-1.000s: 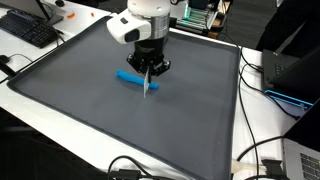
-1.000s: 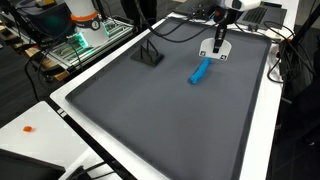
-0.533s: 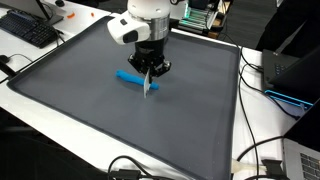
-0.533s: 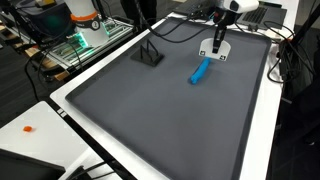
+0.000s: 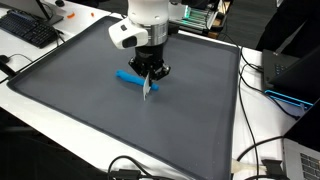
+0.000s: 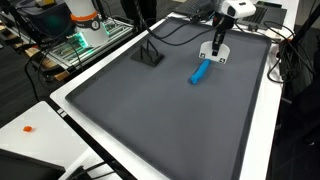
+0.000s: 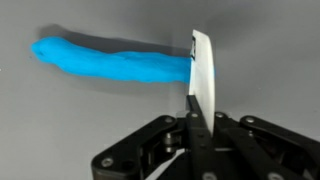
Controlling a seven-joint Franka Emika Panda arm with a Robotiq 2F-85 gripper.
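The gripper (image 5: 150,76) hangs over the middle of a dark grey mat (image 5: 70,85) with a matte, faintly grained surface and a raised rim. The mat lies on a white table (image 5: 262,130). The gripper's black fingers (image 7: 158,150) are drawn in narrow and clamped on a thin white blade (image 7: 203,78). The blade is a flat, smooth, stiff-looking broad plate with a straight lower edge, seen edge-on in the wrist view and pointing down at the mat. In one exterior view the blade (image 5: 147,88) shows as a small pale sliver below the gripper (image 6: 217,45). Just beside it lies a blue roll (image 7: 110,62), a soft-looking, slightly lumpy sausage with uneven sides and a blunt rounded end. It rests flat on the mat and casts a dull shadow behind it. In the wrist view the roll runs left from the blade, and its right end sticks out a little past the blade's edge; whether the edge presses into it I cannot tell. In an exterior view the roll (image 6: 201,71) lies slantwise, just nearer than the blade (image 6: 216,55). A small black wire-like stand (image 6: 150,54) sits well to its left on the mat. A black keyboard (image 5: 30,30) lies off the mat at the far left.
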